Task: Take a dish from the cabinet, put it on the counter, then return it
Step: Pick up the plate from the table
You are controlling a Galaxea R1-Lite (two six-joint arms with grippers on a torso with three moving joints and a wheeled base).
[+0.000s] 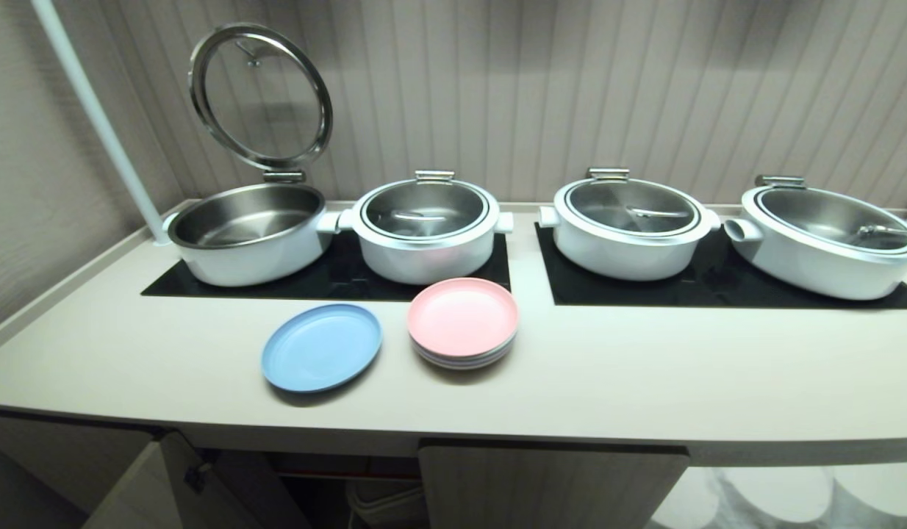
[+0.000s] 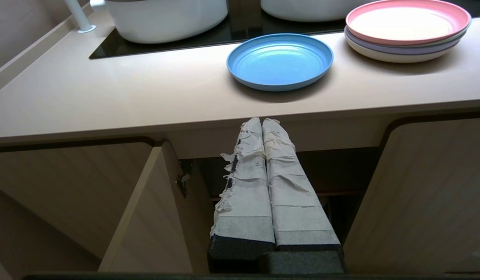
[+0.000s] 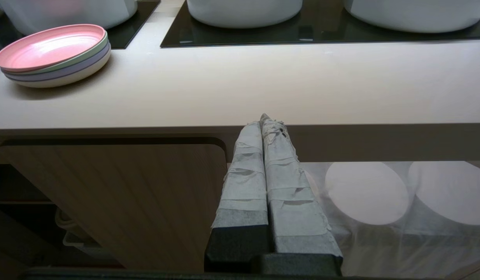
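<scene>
Dish (image 1: 321, 357) flat on counter (image 1: 644, 382); cabinet (image 2: 154, 217) door ajar, seemingly.

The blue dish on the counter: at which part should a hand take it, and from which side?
Probably the near rim of the blue dish, approached from the counter front. It lies flat with a low raised rim, and the pink-topped stack crowds its right side.

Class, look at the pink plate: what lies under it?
The pink plate tops a stack of plates with green, lilac and cream rims, on the counter. Their insides are covered.
</scene>
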